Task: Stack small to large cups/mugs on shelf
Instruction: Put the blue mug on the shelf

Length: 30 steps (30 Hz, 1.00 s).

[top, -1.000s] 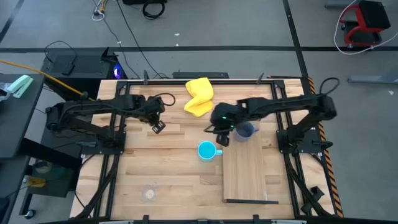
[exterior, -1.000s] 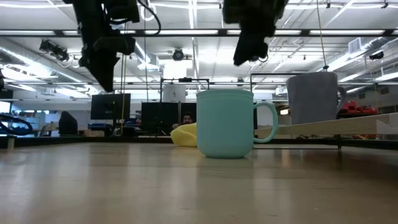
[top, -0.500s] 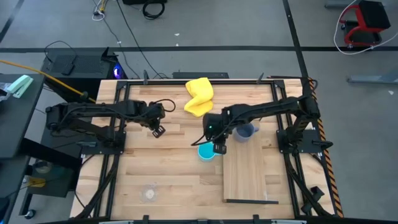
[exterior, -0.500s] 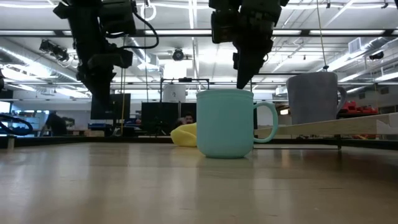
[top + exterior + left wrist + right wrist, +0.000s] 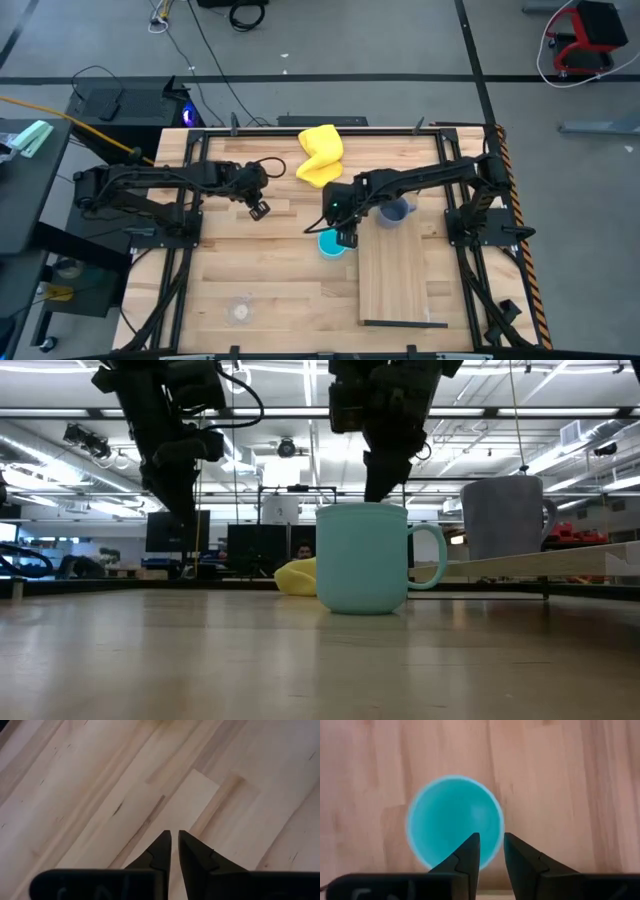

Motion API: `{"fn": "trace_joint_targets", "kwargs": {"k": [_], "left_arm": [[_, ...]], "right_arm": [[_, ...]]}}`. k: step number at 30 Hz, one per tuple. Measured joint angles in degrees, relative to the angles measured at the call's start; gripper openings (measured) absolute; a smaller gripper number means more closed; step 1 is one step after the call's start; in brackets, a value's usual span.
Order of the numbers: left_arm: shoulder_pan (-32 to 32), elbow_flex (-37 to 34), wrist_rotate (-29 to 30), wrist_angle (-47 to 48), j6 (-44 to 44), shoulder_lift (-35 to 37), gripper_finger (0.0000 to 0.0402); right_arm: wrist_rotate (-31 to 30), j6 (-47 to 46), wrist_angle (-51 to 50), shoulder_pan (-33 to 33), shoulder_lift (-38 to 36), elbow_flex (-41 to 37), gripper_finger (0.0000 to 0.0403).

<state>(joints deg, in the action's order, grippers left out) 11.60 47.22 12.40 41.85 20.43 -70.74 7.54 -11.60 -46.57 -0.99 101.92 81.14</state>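
The planked tabletop (image 5: 260, 275) carries everything, and the shelf (image 5: 400, 280), a pale board with a thin black rim, stands raised above it and serves as the landmark here. At the shelf's far end stands the grey-blue mug (image 5: 396, 211); the cyan mug (image 5: 330, 244) sits upright on the table just beside the shelf's left edge, and the clear cup (image 5: 240, 312) is well apart from the shelf, toward the table's near left. The right gripper (image 5: 343, 232) hovers directly over the cyan mug's rim, fingers a narrow slot apart and holding nothing. This looks like the approach to grasping that mug; next it must descend so one finger slips inside the wall, then close. The left gripper (image 5: 258, 209) waits well left of the shelf, fingers nearly together, empty. A yellow cloth (image 5: 320, 155) lies beyond the shelf; desks and monitors fill the room behind.
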Motion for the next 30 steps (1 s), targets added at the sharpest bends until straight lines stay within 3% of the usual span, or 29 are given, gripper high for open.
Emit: {"fn": "trace_joint_targets", "kwargs": {"k": [11,30], "left_arm": [[0.0,0.0,0.0,-0.9,-0.7,-0.2,0.0041],[0.0,0.0,0.0,-0.9,-0.7,-0.2,0.0034]], "right_arm": [[0.0,0.9,1.0,0.0,4.1,-0.1,0.0094],[0.0,0.6,1.1,0.0,4.6,-0.1,0.0082]]}}
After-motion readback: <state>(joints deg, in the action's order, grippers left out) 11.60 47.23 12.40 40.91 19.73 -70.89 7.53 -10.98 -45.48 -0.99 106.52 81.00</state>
